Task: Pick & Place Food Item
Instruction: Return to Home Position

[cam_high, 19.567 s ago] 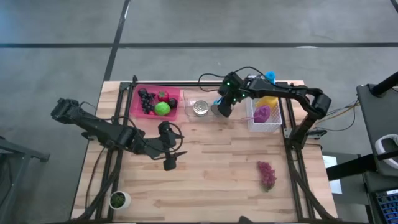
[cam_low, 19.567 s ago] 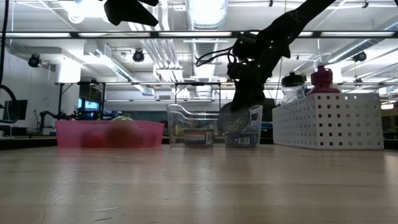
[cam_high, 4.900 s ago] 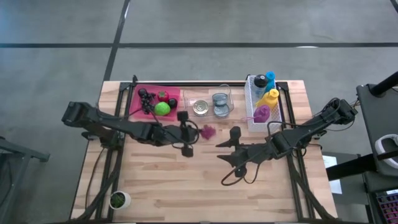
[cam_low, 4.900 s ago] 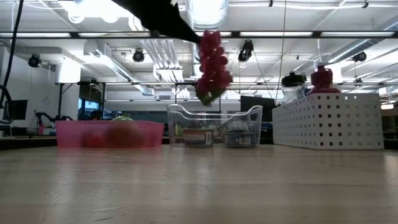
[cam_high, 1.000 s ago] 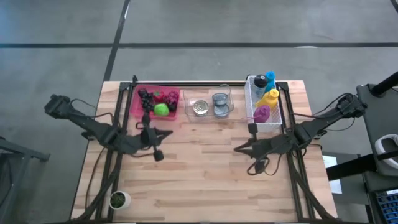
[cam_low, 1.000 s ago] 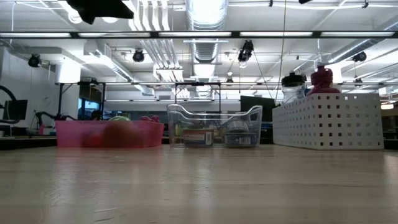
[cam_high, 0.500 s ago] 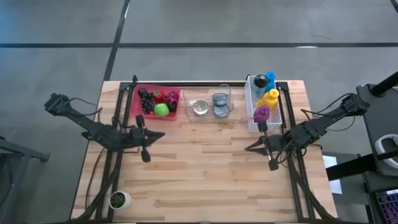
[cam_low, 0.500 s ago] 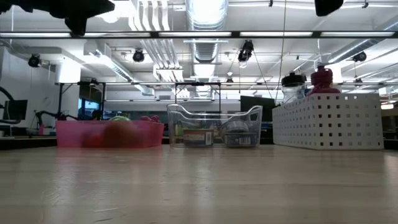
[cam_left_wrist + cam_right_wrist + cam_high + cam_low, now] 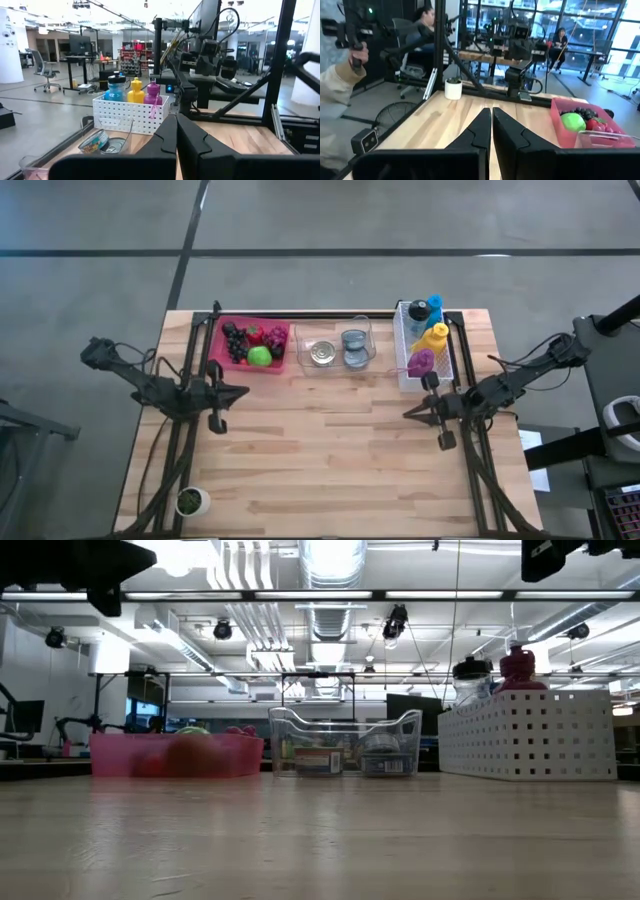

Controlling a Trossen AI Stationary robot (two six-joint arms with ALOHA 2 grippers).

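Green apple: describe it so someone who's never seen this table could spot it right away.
In the high view, a pink bin sits at the upper left corner of the wooden table. Inside lies the green apple, the only bright green, round piece among dark grapes, reddish grapes and a strawberry.

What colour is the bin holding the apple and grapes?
The bin is pink, shown best in the high view.

Containers: three. They are the pink bin (image 9: 250,370), the clear bin (image 9: 336,366) and the white basket (image 9: 425,385).
Cans (image 9: 322,354): three.
Bottles (image 9: 135,90): three confirmed. A dark cap (image 9: 418,308) seen from above may be a fourth.
Fruit: one apple (image 9: 260,356), one strawberry (image 9: 255,333), two grape bunches (image 9: 234,340).
Potted plant (image 9: 189,501): one.
Grippers: two, the left gripper (image 9: 176,117) and the right gripper (image 9: 491,109).
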